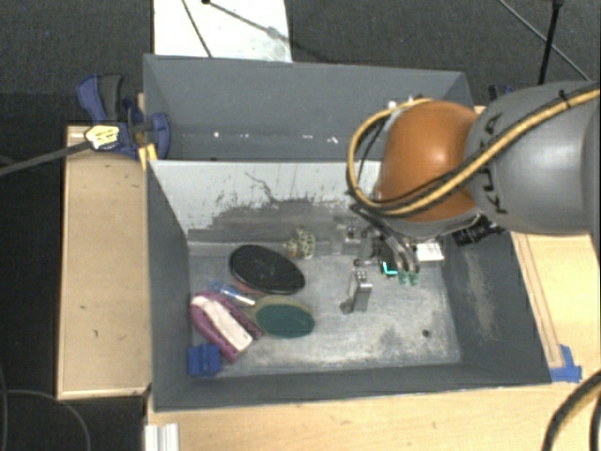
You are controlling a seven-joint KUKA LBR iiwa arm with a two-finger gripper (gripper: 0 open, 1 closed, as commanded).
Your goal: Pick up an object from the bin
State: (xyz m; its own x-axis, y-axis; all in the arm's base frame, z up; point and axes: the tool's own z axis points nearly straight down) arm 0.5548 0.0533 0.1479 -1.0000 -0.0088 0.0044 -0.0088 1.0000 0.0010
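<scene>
Gripper low over bare floor, right of a small cluster

Grey metal bin point(169, 280) with sloped walls and a scuffed, scratched floor. Gripper point(357, 296) down inside it, a little right of the middle, over bare metal, hanging under an orange cover point(423, 163) looped with yellow and black cables point(362, 172). Grey arm point(549, 181) reaching in from the right. How far the grip is spread is impossible to make out from this angle. Touching the floor or just above it: not clear either.

Nearest to the gripper, on its left:
- dark green round disc point(286, 320), flat on the floor, smooth and dull, near the gripper but apart from it
- black oval disc point(268, 269), larger, lying flat, matte with a slightly raised rim, just above the green one
- small pale speckled cube point(302, 244), close to the foot of the back wall, apart from both discs

Further left, still within the same container:
- pink and white elongated lump point(221, 322), lying slantwise, just beside the green disc
- thin blue-violet stick point(233, 295), between the black disc and the pink lump
- blue chunky piece point(204, 360), tucked into the near left corner, at the lump's lower end

All six things gathered in the bin's left half, well apart from the right wall
</scene>
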